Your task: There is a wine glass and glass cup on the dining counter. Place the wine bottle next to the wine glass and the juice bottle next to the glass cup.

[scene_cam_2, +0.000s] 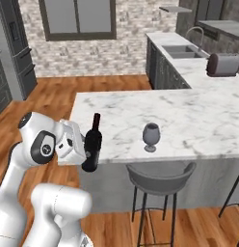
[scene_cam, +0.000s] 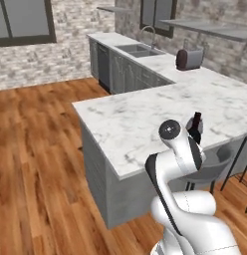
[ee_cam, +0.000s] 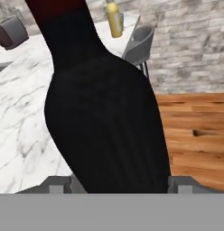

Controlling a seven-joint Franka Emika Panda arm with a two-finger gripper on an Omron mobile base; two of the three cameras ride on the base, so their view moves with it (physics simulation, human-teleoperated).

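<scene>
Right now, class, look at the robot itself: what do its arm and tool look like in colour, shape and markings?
The arm is glossy white, built of rounded, bulging segments with dark grey to black bands at the joints. A round dark disc with a pale ring marks the elbow cap. The tool is a boxy white block with small dark spots; in the hand view its grey fingertips are short and blocky. No cables are visible.

The bottle (scene_cam_2: pixel 92 145) is near-black with a dark red top, the counter (scene_cam_2: pixel 189 120) white with grey veins on a grey base, the wine glass (scene_cam_2: pixel 151 136) smoky grey, the juice bottle (ee_cam: pixel 114 19) yellow, the floor (scene_cam: pixel 36 164) orange-brown wood.
</scene>
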